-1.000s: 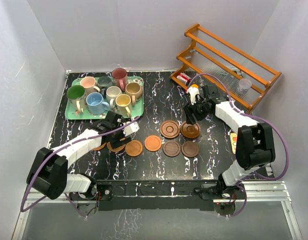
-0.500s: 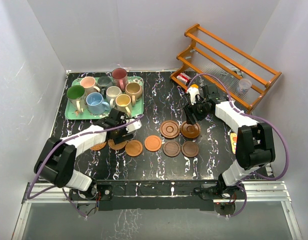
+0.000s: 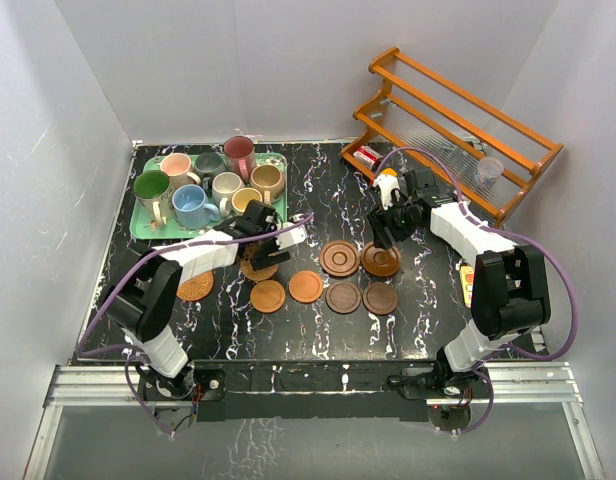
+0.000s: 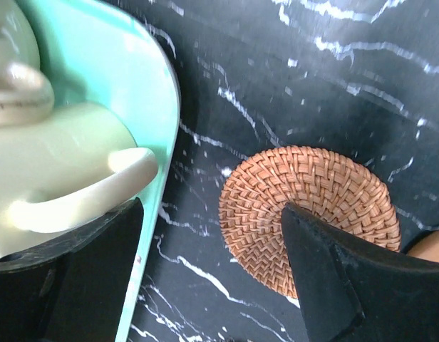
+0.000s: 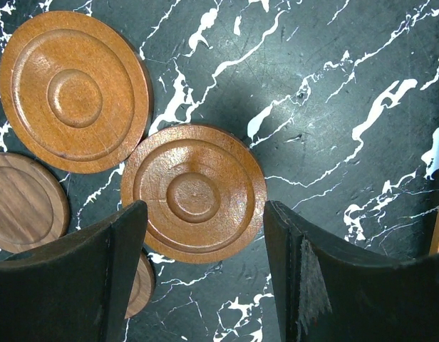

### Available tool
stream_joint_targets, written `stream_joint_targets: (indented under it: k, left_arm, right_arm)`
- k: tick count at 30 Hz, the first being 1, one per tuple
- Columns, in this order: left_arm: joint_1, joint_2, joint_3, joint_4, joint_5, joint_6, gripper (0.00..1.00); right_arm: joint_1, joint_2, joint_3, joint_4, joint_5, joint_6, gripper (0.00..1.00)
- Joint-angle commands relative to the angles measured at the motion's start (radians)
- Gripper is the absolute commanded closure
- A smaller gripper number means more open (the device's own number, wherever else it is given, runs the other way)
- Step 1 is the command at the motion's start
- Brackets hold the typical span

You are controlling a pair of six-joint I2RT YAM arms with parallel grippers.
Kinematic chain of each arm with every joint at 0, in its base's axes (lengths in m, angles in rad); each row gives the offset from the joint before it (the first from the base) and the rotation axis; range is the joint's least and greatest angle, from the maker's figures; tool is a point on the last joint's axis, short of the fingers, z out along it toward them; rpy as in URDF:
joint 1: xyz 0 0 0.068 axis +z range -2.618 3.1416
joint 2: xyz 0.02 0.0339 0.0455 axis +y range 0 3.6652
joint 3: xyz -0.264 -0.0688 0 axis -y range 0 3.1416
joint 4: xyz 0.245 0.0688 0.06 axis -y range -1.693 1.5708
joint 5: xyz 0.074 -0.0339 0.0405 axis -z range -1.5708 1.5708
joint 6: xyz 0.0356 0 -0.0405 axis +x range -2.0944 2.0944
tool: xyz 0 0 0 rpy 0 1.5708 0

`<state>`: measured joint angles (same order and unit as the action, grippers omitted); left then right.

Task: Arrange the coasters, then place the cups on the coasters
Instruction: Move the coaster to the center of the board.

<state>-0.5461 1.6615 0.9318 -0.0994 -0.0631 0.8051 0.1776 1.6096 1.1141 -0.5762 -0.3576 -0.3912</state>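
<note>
Black marbled bench (image 3: 318, 190) bears ringed brown coasters (image 5: 193, 192); left wrist view shows the woven coaster (image 4: 312, 199), four o'clock; both jaws apart.

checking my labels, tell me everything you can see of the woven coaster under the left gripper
The woven coaster is a flat round disc of tan-orange, rattan-like weave, coiled in rings around its middle. It lies flat on the black marbled table, apart from the mint green tray beside it. The open left gripper hangs over it. One finger hides its near side, and whether that finger touches it cannot be told. No cup stands on it.
</note>
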Motion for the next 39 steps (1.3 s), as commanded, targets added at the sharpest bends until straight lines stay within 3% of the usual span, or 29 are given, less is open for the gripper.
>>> stream_joint_targets:
  k: [1, 17, 39]
  left_arm:
    - [-0.042, 0.093, 0.055, -0.037, 0.108, -0.049, 0.22]
    - [-0.151, 0.231, 0.205, -0.074, 0.196, -0.153, 0.22]
    - [-0.165, 0.245, 0.221, -0.047, 0.086, -0.164, 0.23]
  right_arm:
    - [-0.001, -0.011, 0.006, 0.016, 0.014, -0.010, 0.35]
    - [-0.016, -0.022, 0.006, 0.014, 0.013, -0.014, 0.35]
    - [-0.020, -0.026, 0.007, 0.013, 0.005, -0.014, 0.34]
